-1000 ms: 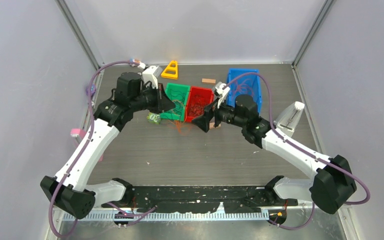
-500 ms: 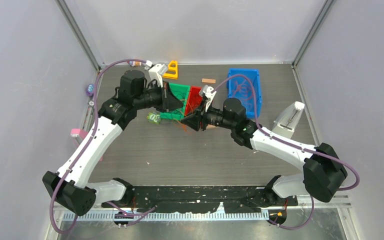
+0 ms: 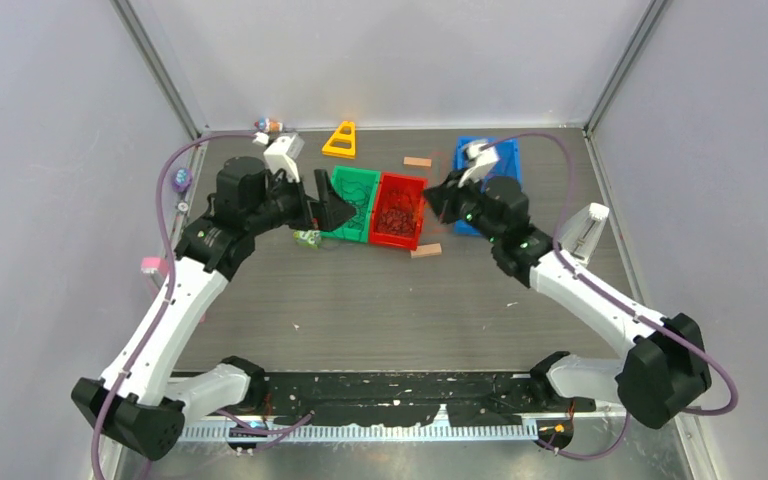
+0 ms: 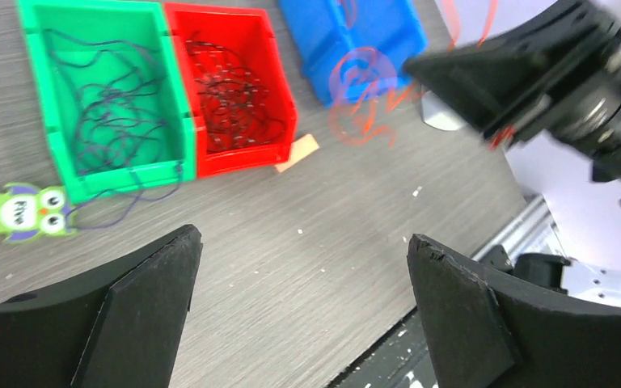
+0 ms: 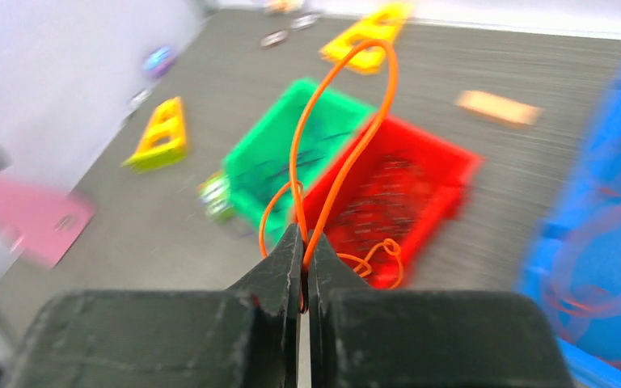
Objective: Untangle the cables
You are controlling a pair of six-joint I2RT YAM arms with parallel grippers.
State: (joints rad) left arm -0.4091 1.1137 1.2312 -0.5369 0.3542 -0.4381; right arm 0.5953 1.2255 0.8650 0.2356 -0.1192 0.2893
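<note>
Your left gripper (image 4: 303, 246) stands wide open and empty, dark thin wire strands (image 4: 101, 105) lying in the green plastic bin (image 4: 176, 97) ahead-left of it, while your right gripper (image 5: 302, 238) pinches the thin orange wire loop (image 5: 293, 162), which rises straight beyond its tips.

cables (image 3: 396, 212) in red bin (image 3: 400, 178), green bin (image 3: 355, 172) alongside

The white left arm (image 3: 175, 300) with black joints rises from its near-left base, elbow bent, wrist turned rightward. Its black two-finger left hand (image 3: 332, 212) (image 4: 303, 242) has its jaws spread wide. The matching right arm (image 3: 590, 290) reaches in from the near right. Its right hand (image 3: 437, 200) (image 5: 302, 242) faces left, its fingers pressed together on a thin orange wire loop (image 5: 348, 121).
</note>
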